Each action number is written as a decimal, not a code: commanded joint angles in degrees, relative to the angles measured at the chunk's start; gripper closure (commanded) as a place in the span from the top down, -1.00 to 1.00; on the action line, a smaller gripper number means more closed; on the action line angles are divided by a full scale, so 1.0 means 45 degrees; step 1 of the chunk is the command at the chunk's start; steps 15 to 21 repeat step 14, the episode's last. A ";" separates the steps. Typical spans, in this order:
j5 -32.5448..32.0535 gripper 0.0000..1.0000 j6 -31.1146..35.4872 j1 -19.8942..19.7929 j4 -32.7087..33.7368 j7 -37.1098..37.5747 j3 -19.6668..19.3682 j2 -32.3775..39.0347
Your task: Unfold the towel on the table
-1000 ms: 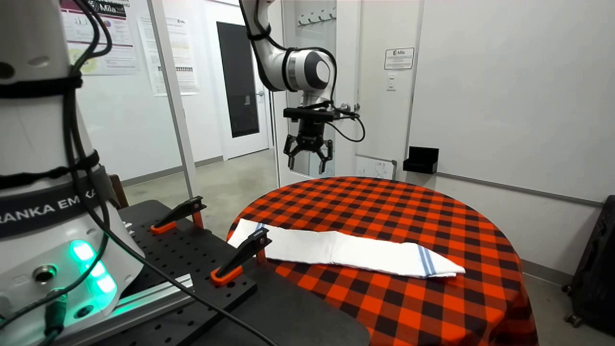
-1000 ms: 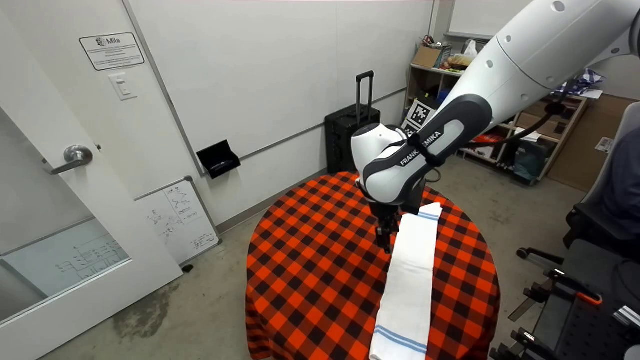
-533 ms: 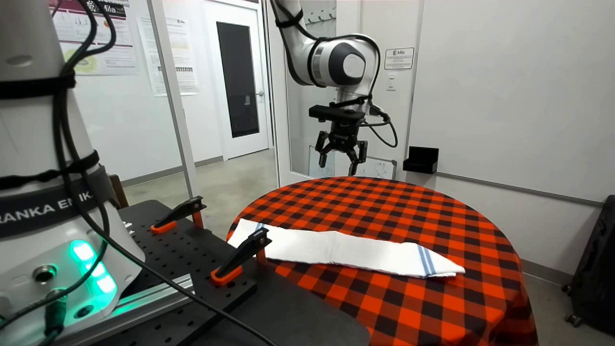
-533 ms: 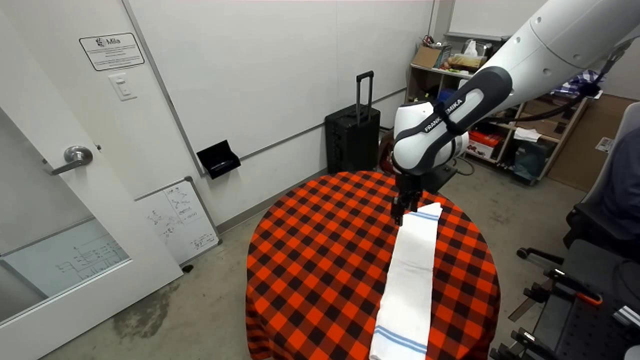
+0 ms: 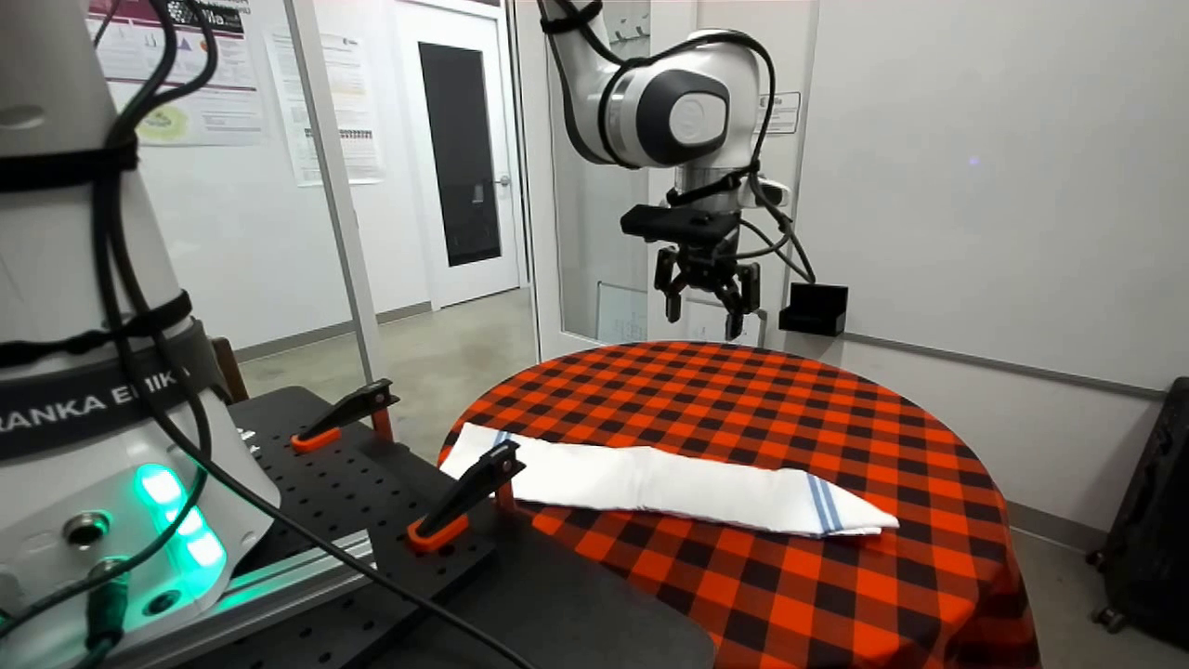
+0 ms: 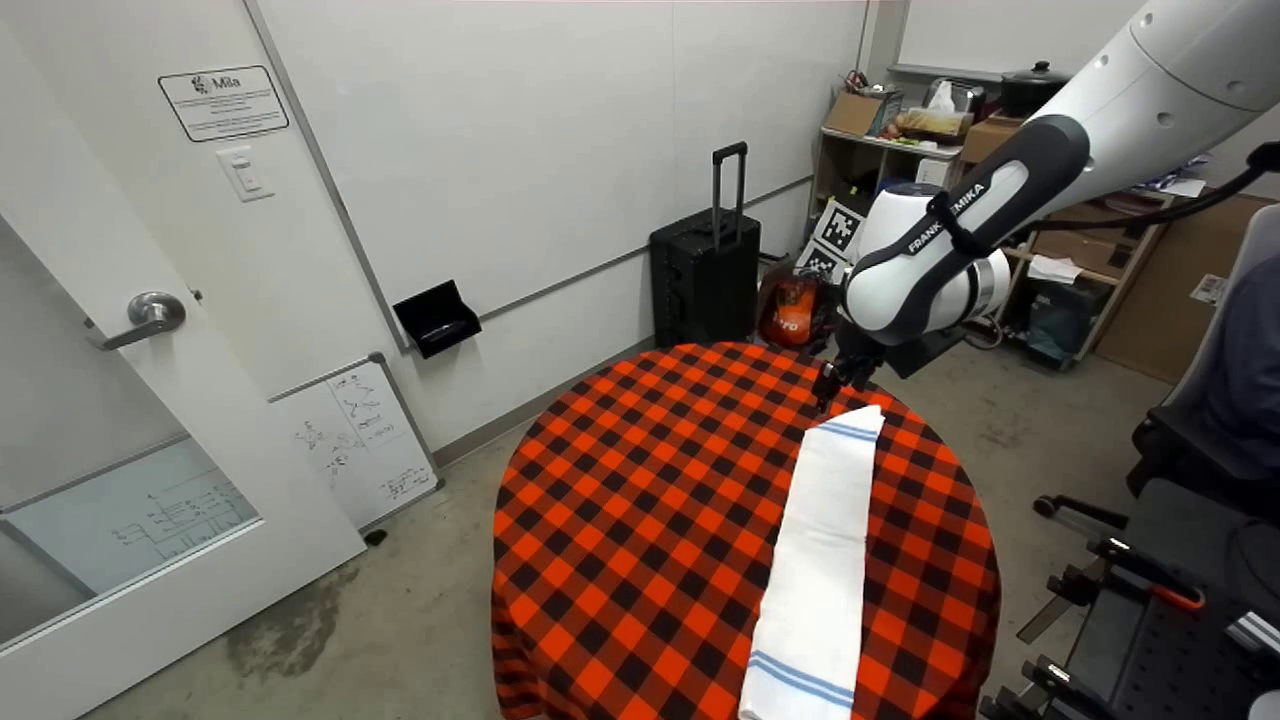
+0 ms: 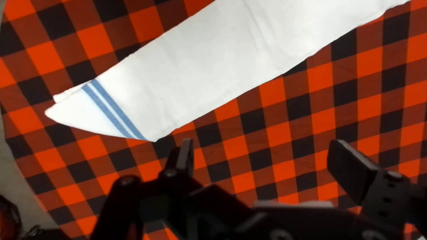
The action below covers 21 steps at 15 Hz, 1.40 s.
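The white towel [image 5: 641,478] lies as a long folded strip on the round table [image 5: 743,395] with its red-and-black checked cloth. It also shows in an exterior view [image 6: 820,550] and in the wrist view [image 7: 206,66]. Blue stripes cross it near both ends. In the wrist view, its striped end tapers to a point, with a second layer showing at the edge. My gripper [image 5: 703,321] is open and empty, in the air above the table. In the wrist view, the open fingers [image 7: 261,143] are over bare checked cloth, beside the towel's long edge near the striped end.
Black clamps with orange pads [image 5: 469,502] stand on the base plate near one towel end. A black wall holder [image 5: 814,309] and a whiteboard wall are behind the table. A black suitcase [image 6: 705,280] and shelves [image 6: 1080,230] stand past the table edge.
My open gripper has moved across above the table toward the towel's tapered striped end and turned somewhat. The towel has not moved.
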 commanded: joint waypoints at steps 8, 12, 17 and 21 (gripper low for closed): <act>0.0098 1.00 0.0911 -0.0453 -0.1166 0.0168 0.0065 -0.0641; 0.0102 1.00 0.0911 -0.0449 -0.1191 0.0174 0.0072 -0.0674; 0.0102 1.00 0.0911 -0.0449 -0.1192 0.0174 0.0072 -0.0674; 0.0102 1.00 0.0911 -0.0449 -0.1192 0.0174 0.0072 -0.0674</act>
